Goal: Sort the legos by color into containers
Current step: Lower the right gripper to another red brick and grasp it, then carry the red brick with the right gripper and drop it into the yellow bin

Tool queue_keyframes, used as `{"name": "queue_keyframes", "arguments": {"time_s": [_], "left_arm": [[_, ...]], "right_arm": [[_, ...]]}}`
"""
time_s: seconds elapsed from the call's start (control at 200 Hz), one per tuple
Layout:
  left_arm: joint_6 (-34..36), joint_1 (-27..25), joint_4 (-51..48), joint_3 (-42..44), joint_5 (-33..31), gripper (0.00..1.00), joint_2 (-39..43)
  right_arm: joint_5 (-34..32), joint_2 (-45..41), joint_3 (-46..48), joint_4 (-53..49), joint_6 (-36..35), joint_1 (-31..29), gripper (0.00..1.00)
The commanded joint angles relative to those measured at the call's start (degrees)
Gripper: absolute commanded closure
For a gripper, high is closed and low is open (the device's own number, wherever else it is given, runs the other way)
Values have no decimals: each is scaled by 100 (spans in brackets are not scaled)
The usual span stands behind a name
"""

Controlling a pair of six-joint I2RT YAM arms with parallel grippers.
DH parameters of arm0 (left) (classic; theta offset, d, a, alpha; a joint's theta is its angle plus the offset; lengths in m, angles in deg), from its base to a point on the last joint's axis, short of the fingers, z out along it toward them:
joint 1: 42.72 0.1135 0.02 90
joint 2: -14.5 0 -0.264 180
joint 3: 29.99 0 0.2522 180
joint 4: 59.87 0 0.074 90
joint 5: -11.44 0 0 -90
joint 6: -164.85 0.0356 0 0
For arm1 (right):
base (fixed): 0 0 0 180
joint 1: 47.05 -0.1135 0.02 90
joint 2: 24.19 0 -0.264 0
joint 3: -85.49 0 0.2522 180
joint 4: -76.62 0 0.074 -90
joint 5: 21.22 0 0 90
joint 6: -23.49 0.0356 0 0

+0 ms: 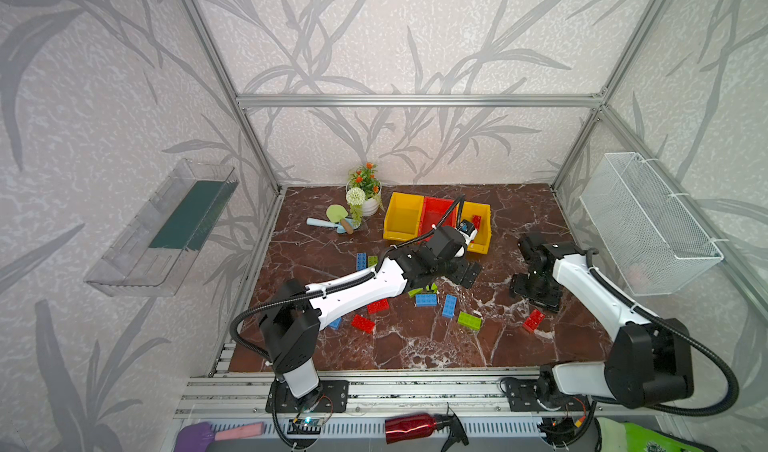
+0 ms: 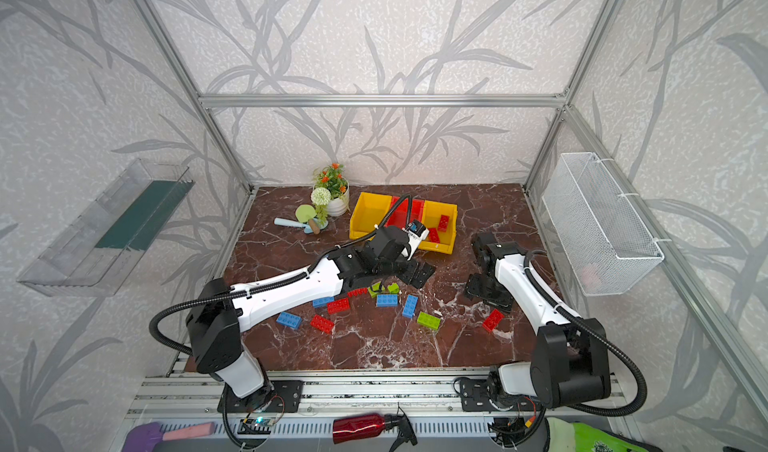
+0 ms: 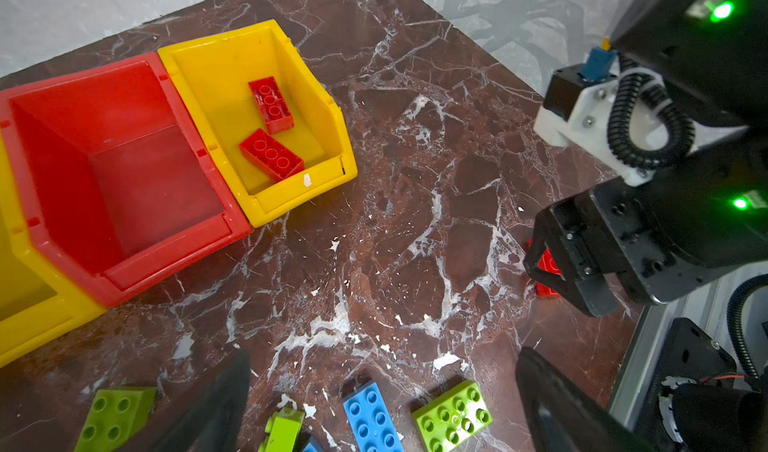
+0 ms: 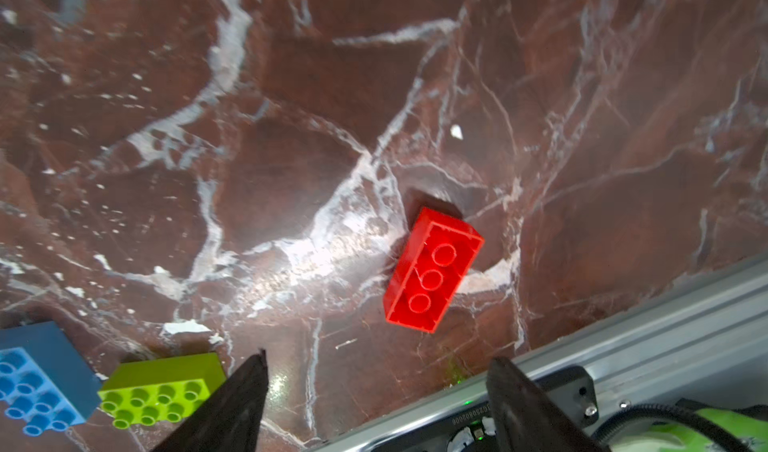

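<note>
left end effector (image 3: pixel 384 352): spread wide, empty | right end effector (image 4: pixel 378 356): parted, empty, near lone red lego (image 4: pixel 434 269) | yellow container (image 3: pixel 299 196): holds two red legos (image 3: pixel 272 155)

We note pale walls (image 1: pixel 395 34) papered with grey leaf sprays, framed by aluminium rails (image 1: pixel 415 100). Tabletop (image 1: pixel 415 346) is red-brown marble, white-veined, glossy with glare patches. Clear tray (image 1: pixel 137 254) hangs on the left-hand wall, white wire basket (image 1: pixel 648 221) on the right-hand one.
</note>
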State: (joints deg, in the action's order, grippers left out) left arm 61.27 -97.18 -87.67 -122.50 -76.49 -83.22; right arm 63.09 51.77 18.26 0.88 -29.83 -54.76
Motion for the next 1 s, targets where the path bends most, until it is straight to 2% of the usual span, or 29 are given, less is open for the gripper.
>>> {"name": "queue_keyframes", "arguments": {"time_s": [0.0, 0.12, 0.265, 0.61, 0.82, 0.995], "left_arm": [[-214, -29, 111, -131, 164, 1, -58], [-356, -56, 139, -133, 440, 1, -125], [-546, -108, 146, -84, 547, 1, -147], [-620, -144, -71, 117, 8, 1, 127], [-784, -113, -146, 253, -358, 1, 253], [-939, 139, 5, 462, -279, 1, 416]], "right_arm": [[42, -471, 490, 405, 406, 152, 16], [288, -646, 1074, 867, 471, 353, 17], [451, -467, 1301, 1145, 354, 568, 19], [768, 343, 1252, 1607, -279, 954, 37], [866, 656, 1212, 1671, -351, 955, 55], [903, 589, 997, 1427, -424, 955, 73]]}}
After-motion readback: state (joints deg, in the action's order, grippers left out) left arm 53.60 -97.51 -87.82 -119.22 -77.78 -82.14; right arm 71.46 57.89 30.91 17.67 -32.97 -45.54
